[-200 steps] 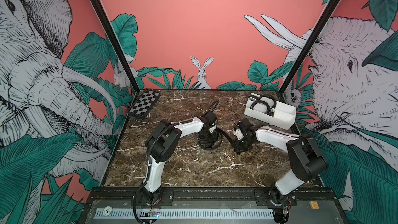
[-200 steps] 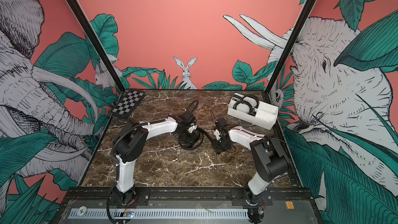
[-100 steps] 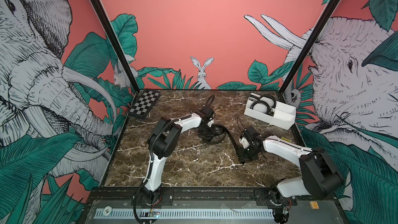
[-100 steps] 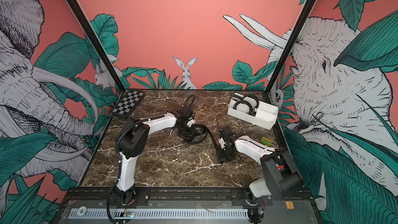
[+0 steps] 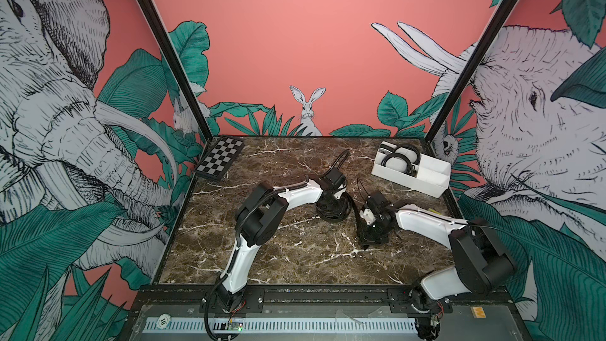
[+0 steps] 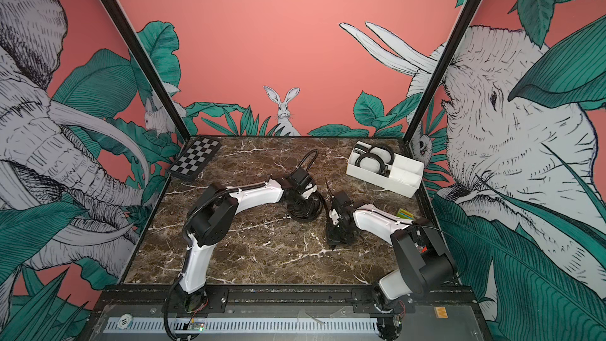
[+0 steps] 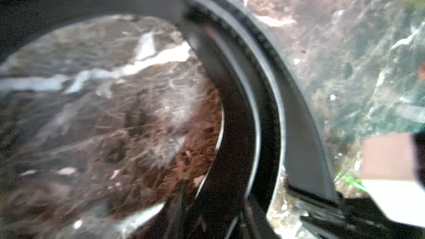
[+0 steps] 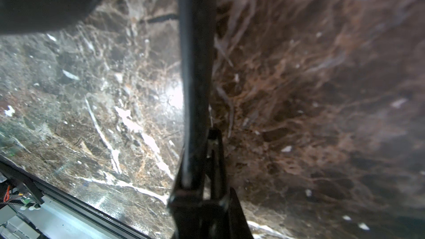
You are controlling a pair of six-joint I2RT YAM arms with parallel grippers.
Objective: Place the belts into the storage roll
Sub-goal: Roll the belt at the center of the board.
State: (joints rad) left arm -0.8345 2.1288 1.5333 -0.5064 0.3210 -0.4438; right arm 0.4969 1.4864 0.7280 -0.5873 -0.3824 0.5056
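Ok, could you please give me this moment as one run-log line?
third belt: coiled on table | left arm: over it | right fingers: clamp its tail | storage roll: two coiled belts

Marble table (image 5: 295,257); checkerboard (image 5: 220,158), far left corner; white box (image 5: 406,182), far right; belt (image 5: 329,219), coiled, centre; small green-yellow item (image 6: 405,214), right edge, nearer than box.

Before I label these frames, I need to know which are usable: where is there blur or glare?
Both top views: sharp, evenly lit; storage roll and checkerboard crisp. Left wrist view: blurred throughout, the curved belt soft-edged against the table. Right wrist view: belt fairly sharp, table partly smeared, with a bright glare patch beside the belt.
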